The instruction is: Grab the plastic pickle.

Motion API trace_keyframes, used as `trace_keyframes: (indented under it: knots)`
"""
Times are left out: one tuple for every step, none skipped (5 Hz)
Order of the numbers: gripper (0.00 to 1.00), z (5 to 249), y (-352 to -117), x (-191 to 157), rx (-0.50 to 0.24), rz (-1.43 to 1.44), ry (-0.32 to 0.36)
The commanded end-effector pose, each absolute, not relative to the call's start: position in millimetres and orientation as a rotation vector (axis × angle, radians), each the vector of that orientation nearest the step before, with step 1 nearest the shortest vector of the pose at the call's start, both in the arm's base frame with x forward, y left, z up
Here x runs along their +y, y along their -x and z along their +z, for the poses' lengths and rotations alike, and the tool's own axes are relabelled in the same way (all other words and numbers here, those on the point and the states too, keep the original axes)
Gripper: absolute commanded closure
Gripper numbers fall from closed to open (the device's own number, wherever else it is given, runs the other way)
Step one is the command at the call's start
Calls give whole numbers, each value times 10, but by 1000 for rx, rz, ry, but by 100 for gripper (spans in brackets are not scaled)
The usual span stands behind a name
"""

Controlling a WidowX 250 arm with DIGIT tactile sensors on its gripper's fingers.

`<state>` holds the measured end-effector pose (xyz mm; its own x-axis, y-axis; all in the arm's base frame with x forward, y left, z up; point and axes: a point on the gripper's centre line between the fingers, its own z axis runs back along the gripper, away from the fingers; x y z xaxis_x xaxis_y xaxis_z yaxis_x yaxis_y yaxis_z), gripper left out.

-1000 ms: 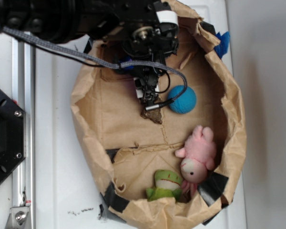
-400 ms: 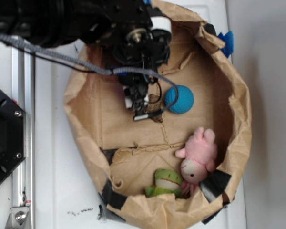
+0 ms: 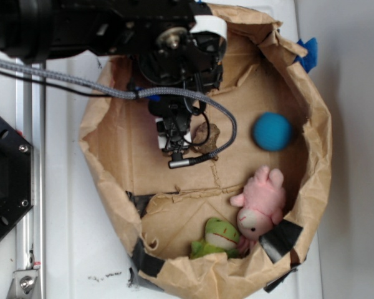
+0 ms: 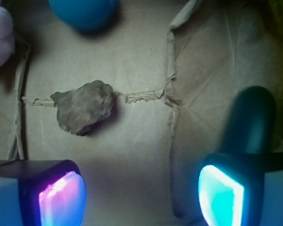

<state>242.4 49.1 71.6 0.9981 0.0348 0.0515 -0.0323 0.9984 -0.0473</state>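
The plastic pickle [image 4: 253, 120] shows in the wrist view as a glossy dark green rounded shape lying on the brown paper, just beyond my right fingertip. In the exterior view it is hidden under the arm. My gripper [image 4: 141, 197] is open and empty, with only bare paper between the glowing pink pad [image 4: 61, 197] and the cyan pad [image 4: 221, 195]. In the exterior view the gripper [image 3: 174, 142] hangs over the left middle of the paper bin.
A brown lumpy piece [image 4: 85, 112] lies ahead of the left finger and shows beside the gripper in the exterior view [image 3: 206, 134]. A blue ball [image 3: 272, 131], a pink plush [image 3: 260, 200] and a green plush frog [image 3: 219, 237] lie inside the crumpled paper bin [image 3: 318, 162].
The blue ball has rolled to the right, away from the gripper. The gripper has shifted a little left, uncovering the brown piece. The paper bin's walls have moved slightly.
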Motion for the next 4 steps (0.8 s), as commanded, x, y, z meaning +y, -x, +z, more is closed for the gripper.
trace_keyframes:
  knots:
    - [0,741,-2537,770,-79,115,-6]
    - [0,714,-2588,861,-83,137,-26]
    - [0,651,-2617,952,-75,140,-94]
    - [0,665,-2614,1019,-76,96,-160]
